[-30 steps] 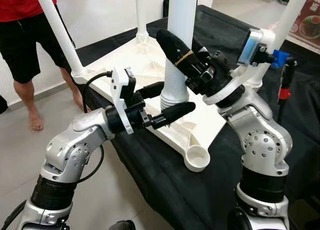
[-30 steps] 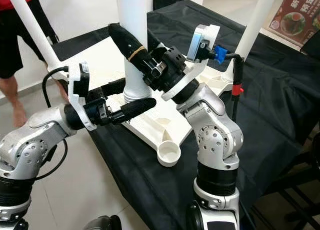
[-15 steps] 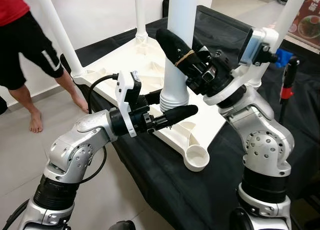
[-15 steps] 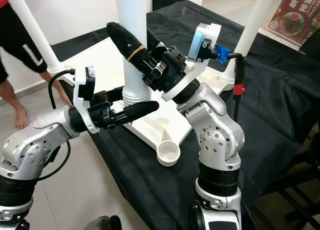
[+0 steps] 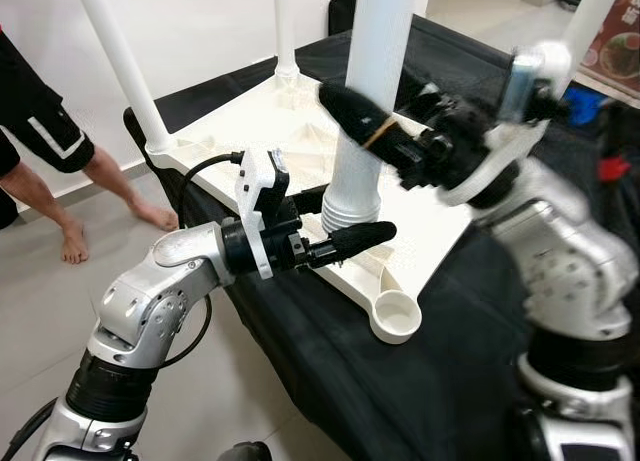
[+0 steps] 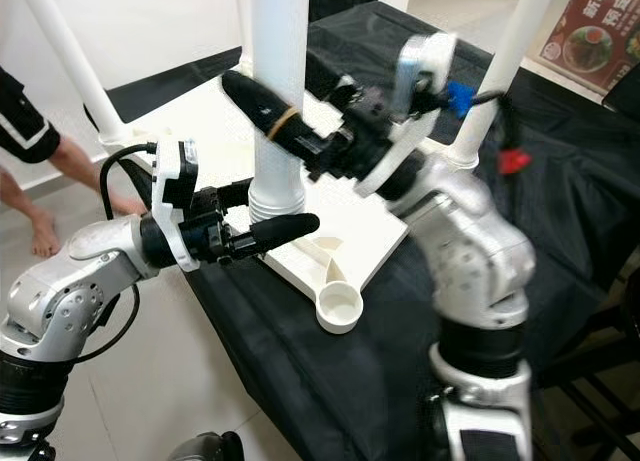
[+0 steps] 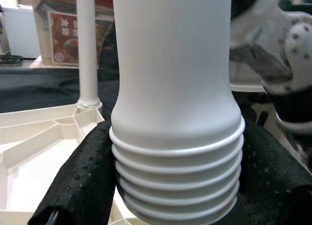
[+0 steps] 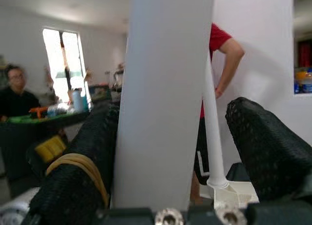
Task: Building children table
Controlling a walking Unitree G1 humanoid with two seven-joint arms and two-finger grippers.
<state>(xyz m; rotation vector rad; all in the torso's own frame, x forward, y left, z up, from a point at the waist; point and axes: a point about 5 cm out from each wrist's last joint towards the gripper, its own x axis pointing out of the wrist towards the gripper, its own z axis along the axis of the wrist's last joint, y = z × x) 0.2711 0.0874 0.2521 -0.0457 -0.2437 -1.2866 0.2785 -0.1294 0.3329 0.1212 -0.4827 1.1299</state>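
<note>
The left gripper (image 5: 335, 221) clasps the table leg (image 5: 365, 111) at its ribbed base, holding it above the upturned tabletop (image 5: 250, 121), while the right gripper (image 5: 385, 111) straddles it higher, one finger apart.

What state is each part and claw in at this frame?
Tabletop: upside down on the black cloth.
Near leg: upright, its ribbed end held above and clear of the socket.
Corner socket: empty.
Left claw: shut on the near leg's ribbed end.
Right claw: open, fingers either side of the near leg.
</note>
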